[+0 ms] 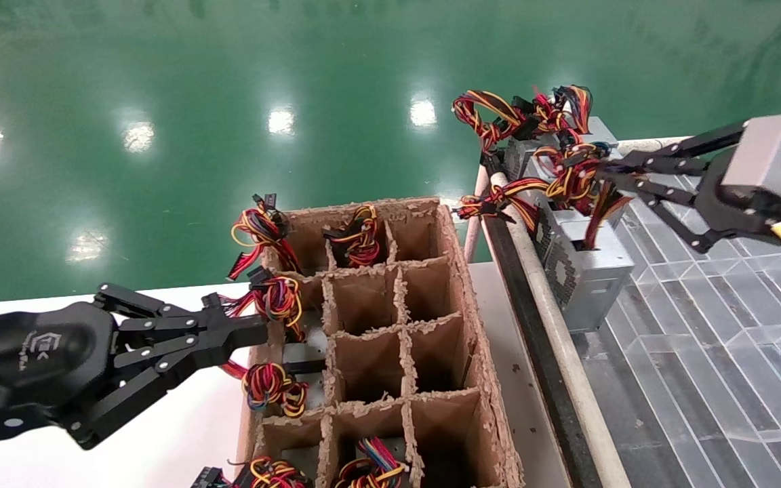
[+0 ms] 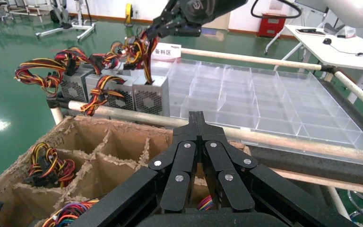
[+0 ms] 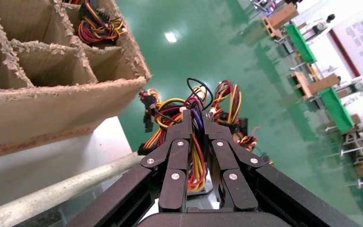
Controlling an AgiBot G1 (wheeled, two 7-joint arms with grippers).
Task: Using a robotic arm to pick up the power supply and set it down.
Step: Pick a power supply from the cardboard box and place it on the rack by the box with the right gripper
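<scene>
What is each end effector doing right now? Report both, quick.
Left end effector: shut, holding nothing, at the cardboard box.
Right end effector: shut on the power supply's wire bundle.

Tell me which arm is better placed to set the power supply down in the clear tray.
The right: its claw is shut on the wire bundle of the silver-grey metal power supply over the clear tray. The left claw sits by the cardboard box.

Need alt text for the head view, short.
The right gripper has its fingers shut on the wire bundle of a grey power supply standing on a clear divider tray. The left gripper, fingers together, sits at the edge of a cardboard box of compartments, some holding wired units.
</scene>
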